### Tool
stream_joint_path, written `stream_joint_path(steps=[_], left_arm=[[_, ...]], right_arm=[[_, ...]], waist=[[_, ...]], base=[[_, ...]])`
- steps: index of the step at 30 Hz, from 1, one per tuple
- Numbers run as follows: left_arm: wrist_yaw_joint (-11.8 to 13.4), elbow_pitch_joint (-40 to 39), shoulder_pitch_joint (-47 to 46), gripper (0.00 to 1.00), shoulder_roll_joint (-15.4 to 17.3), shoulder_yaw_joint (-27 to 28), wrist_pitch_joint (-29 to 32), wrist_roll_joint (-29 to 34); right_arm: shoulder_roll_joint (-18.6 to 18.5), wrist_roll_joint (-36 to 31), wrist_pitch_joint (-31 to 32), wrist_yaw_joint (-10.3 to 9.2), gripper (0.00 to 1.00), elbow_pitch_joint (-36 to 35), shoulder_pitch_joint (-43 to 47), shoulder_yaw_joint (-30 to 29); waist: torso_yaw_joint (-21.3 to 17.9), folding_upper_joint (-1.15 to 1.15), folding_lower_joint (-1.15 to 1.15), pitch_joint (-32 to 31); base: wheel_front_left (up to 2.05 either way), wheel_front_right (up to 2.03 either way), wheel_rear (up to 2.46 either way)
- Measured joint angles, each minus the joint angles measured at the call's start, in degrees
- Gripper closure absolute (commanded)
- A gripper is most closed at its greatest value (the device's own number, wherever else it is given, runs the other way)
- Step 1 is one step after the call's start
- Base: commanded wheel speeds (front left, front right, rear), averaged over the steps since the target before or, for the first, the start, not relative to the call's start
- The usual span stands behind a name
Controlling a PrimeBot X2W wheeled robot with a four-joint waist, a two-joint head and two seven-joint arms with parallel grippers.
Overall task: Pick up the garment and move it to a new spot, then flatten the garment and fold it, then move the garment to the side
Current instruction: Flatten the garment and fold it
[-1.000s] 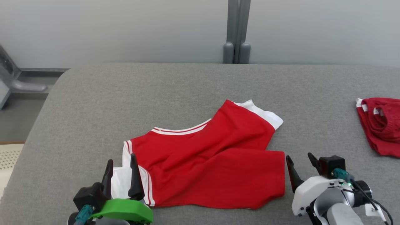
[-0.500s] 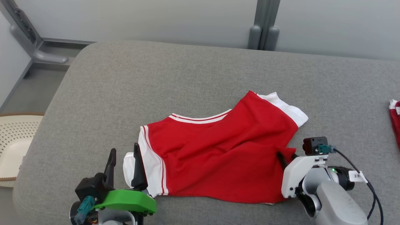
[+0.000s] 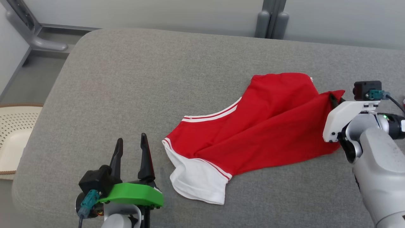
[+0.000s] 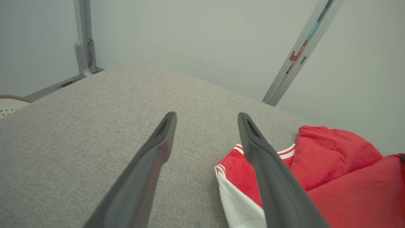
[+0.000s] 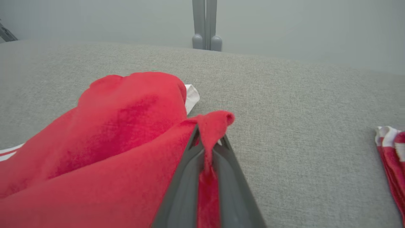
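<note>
The garment (image 3: 262, 126) is a red top with white sleeves and white stripes, lying stretched across the grey padded table (image 3: 158, 79). My right gripper (image 3: 334, 98) is shut on the garment's red corner at its right end, lifted a little off the surface; in the right wrist view the cloth (image 5: 126, 142) is pinched between the two fingers (image 5: 177, 196). My left gripper (image 3: 131, 147) stands open near the front left, just left of the white sleeve (image 3: 197, 182), with nothing between its fingers. The left wrist view has the garment (image 4: 332, 177) to the right of the open gripper (image 4: 205, 118).
A second red and white garment (image 5: 390, 158) lies at the table's right edge. A cream perforated basket (image 3: 12, 136) stands off the table's left side. Grey posts (image 3: 272, 15) rise against the wall behind. Bare grey table stretches left and back.
My right gripper has shut on the garment's right corner and pulled it to the right, dragging the cloth away from the left gripper. The head camera has also turned.
</note>
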Motion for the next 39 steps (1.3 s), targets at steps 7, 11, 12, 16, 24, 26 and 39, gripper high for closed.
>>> stream_joint_path(steps=[7,11,12,16,24,26,39], left_arm=[[-0.33,1.48,-1.2,0.0,0.0,-0.77,0.0,-0.69],[-0.49,3.53,-1.87,0.0,0.0,-1.41,0.0,-1.11],[-0.74,4.03,-2.09,0.0,0.0,-1.55,0.0,-1.11],[-0.85,5.77,-2.5,0.0,0.0,-1.62,0.0,-1.07],[-1.1,7.91,-1.12,0.0,0.0,-0.88,0.0,-0.74],[-1.12,8.09,-0.39,0.0,0.0,-0.96,0.0,-0.74],[-1.22,16.64,2.05,0.0,0.15,-1.9,4.02,-1.97]], right_arm=[[1.14,-2.49,-3.41,0.0,0.0,6.0,-4.96,-1.26],[2.49,-3.41,-6.98,0.0,0.0,8.29,-5.37,-1.63],[2.5,-3.65,-8.28,0.0,0.0,8.56,-5.36,-1.67],[2.43,-4.1,-13.4,0.0,0.0,8.42,-4.31,-1.86],[4.88,-2.88,-17.81,0.0,0.0,0.9,4.19,-3.72],[5.69,-3.01,-17.91,0.0,0.0,-2.35,7.08,-4.52],[9.29,-3.14,-17.72,-0.01,0.0,-22.05,24.46,-5.73]], waist=[[-1.07,0.0,0.0,0.58],[-2.0,0.0,0.0,0.19],[-2.21,0.0,0.0,-0.09],[-3.07,0.0,0.0,-1.5],[-5.39,0.0,0.0,-5.11],[-6.04,0.0,0.0,-5.96],[-9.77,0.0,0.0,-9.23]], base=[[0.0,0.0,0.0],[0.0,0.0,0.0],[0.0,0.0,0.0],[0.0,0.0,0.0],[0.0,0.0,0.0],[0.0,0.0,0.0],[0.0,0.0,0.0]])
